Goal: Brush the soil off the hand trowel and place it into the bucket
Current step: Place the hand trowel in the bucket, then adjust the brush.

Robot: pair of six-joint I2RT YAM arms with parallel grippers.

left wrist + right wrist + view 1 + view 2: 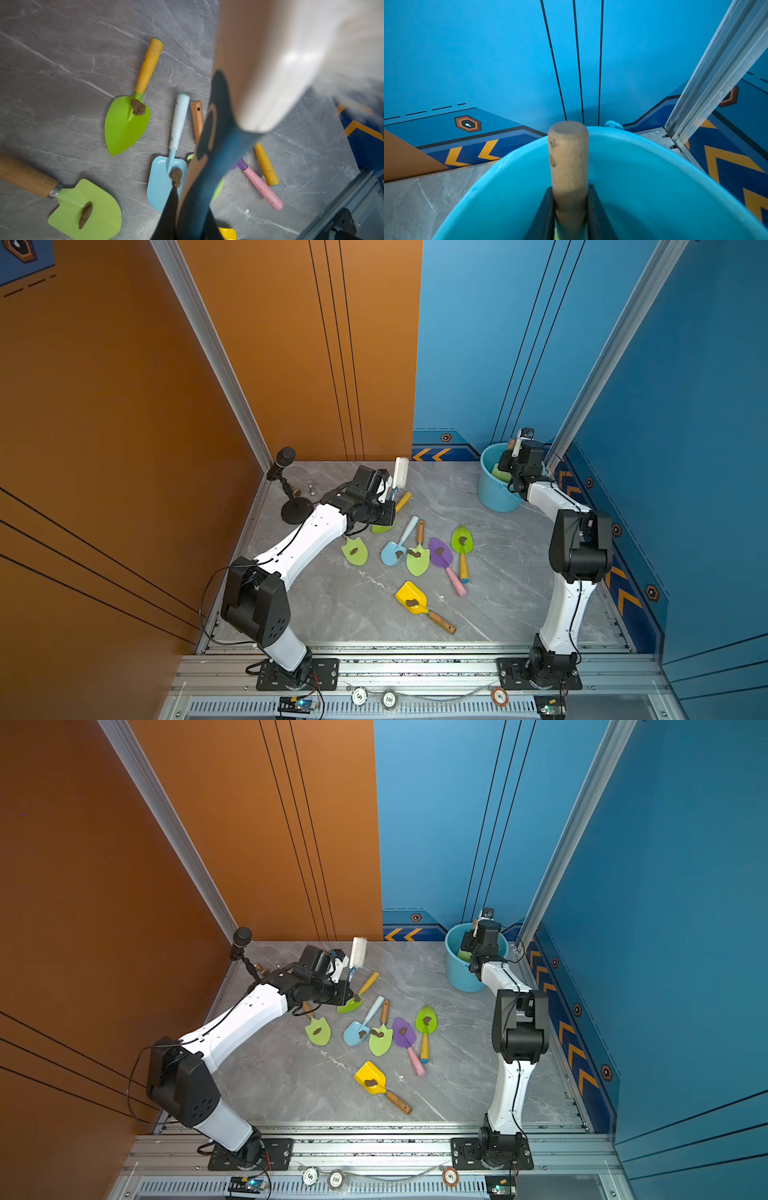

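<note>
Blue walls [488,62]; wrist view shows right pincer [570,187] clamping trowel handle [568,153].

Trowel [568,158] upright; blade in lt-blue bucket [664,172]

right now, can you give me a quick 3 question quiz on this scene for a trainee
1. True or false: the right gripper is shut on a wooden-handled trowel above the bucket.
2. What does the left gripper hold? A) a brush B) a purple trowel C) nothing
3. What colour is the square-bladed scoop lying nearest the arm bases?

Key: 1 true; 2 A; 3 yellow.
</note>
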